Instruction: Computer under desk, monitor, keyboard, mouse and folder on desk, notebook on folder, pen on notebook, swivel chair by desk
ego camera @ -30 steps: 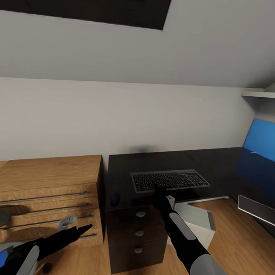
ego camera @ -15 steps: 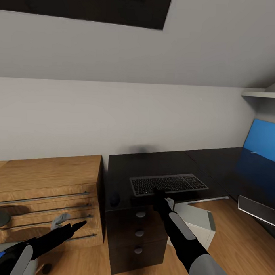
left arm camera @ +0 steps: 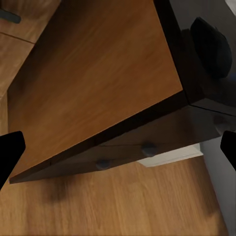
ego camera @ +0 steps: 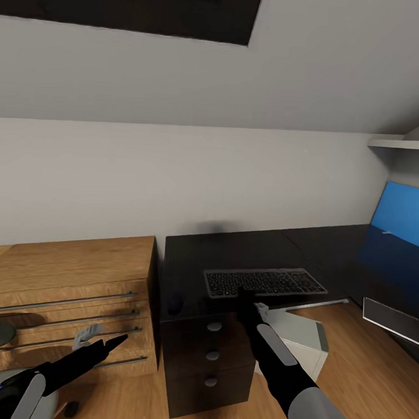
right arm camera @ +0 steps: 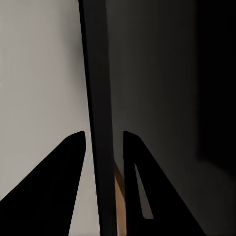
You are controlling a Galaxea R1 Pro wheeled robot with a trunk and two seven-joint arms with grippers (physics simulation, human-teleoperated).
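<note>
The slim grey keyboard point(ego camera: 265, 283) is held just above the glossy black desk point(ego camera: 244, 247), close to its front edge. My right gripper point(ego camera: 246, 295) is shut on the keyboard's front edge; in the right wrist view the thin dark slab point(right arm camera: 98, 98) runs between the two fingers of the right gripper point(right arm camera: 104, 142). The small dark mouse point(ego camera: 175, 303) sits at the desk's front left corner, also seen as a mouse point(left arm camera: 211, 46) in the left wrist view. My left gripper point(ego camera: 117, 340) hangs open and holds nothing, low in front of the wooden dresser. The light-grey computer point(ego camera: 301, 339) stands under the desk.
A light wooden dresser point(ego camera: 68, 271) with bar handles adjoins the desk's left side. Black drawers with round knobs point(ego camera: 212, 354) sit below the mouse. A blue flat panel point(ego camera: 402, 213) stands at the far right on the desk's side wing, under a white shelf point(ego camera: 399, 144).
The keyboard has moved a little toward the desk's front edge and to the right with my right gripper on it. My left gripper has drawn slightly back and to the left.
</note>
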